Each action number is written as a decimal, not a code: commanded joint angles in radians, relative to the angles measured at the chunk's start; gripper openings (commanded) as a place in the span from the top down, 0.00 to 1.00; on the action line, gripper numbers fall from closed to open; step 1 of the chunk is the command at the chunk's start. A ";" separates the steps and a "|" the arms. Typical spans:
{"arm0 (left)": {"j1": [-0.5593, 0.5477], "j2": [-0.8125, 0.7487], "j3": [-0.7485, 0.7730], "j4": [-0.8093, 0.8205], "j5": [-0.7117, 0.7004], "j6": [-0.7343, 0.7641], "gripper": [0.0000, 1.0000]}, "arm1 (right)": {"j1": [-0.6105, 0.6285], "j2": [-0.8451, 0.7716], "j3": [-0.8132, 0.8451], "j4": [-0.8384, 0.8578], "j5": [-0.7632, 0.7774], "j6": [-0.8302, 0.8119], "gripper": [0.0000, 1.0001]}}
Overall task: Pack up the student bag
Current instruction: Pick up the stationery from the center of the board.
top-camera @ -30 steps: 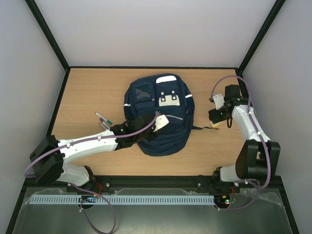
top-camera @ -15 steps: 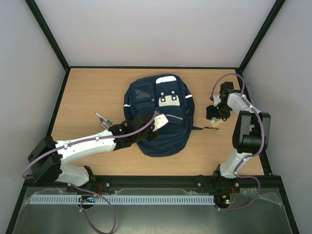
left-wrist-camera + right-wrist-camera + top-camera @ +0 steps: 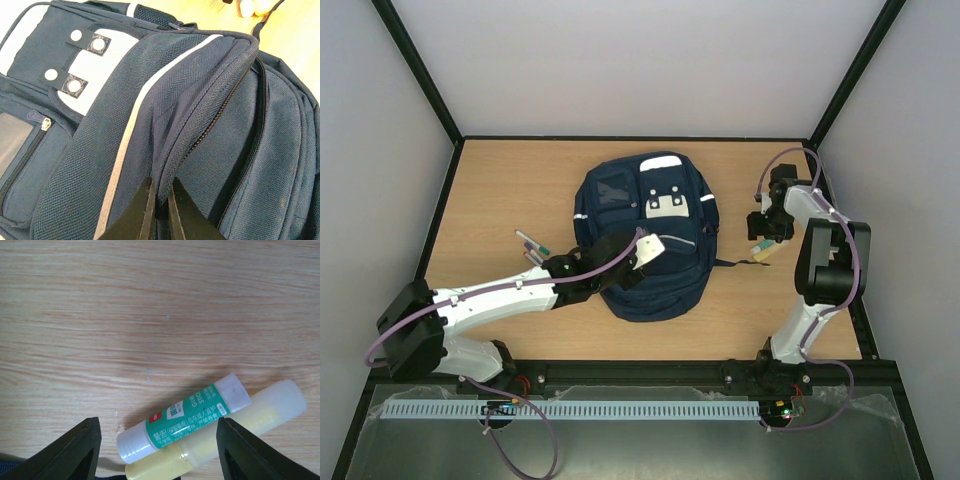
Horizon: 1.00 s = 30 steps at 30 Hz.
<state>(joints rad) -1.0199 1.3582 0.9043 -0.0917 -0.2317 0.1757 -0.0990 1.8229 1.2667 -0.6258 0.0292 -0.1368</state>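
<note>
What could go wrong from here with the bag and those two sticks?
1. The glue stick and the yellow stick lie touching under the open right end effector. Closing may catch both, or push one away.
2. The left end effector pinches only a thin fold of the bag beside the zipper, so the fabric might slip out when pulled.

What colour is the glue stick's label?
Green, white lettering, on the glue stick; clearest in right wrist view.
</note>
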 commanded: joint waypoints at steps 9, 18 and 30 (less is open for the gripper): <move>-0.004 -0.054 0.040 0.035 0.027 -0.015 0.93 | -0.005 0.068 0.022 -0.017 -0.020 0.050 0.34; -0.006 -0.054 0.041 0.033 0.028 -0.014 0.93 | -0.005 0.012 -0.019 -0.003 0.035 0.072 0.26; -0.005 -0.058 0.039 0.032 0.029 -0.016 0.92 | -0.008 0.079 -0.022 0.007 -0.014 0.158 0.33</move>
<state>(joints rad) -1.0199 1.3537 0.9043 -0.0925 -0.2241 0.1753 -0.0998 1.8568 1.2537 -0.5991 0.0246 -0.0154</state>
